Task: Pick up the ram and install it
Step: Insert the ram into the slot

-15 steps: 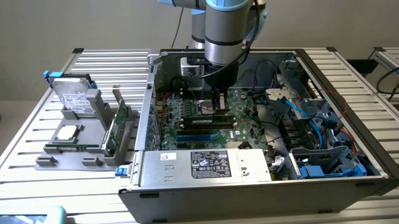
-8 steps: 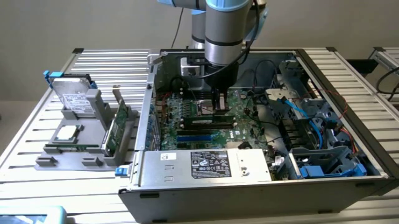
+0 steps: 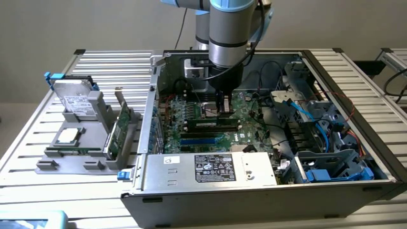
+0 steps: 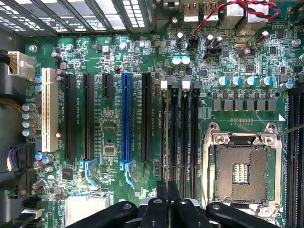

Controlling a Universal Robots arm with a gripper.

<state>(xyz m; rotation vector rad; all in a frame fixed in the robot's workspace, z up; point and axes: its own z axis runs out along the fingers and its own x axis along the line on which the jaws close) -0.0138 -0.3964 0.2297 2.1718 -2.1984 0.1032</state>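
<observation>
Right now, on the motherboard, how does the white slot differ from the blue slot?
The white slot is cream-coloured; the blue slot is bright blue. The blue slot ends in a blue clip; the white slot shows none. The white slot is outermost in the row; the blue slot has black slots on both sides. Both are long, empty and parallel.
</observation>
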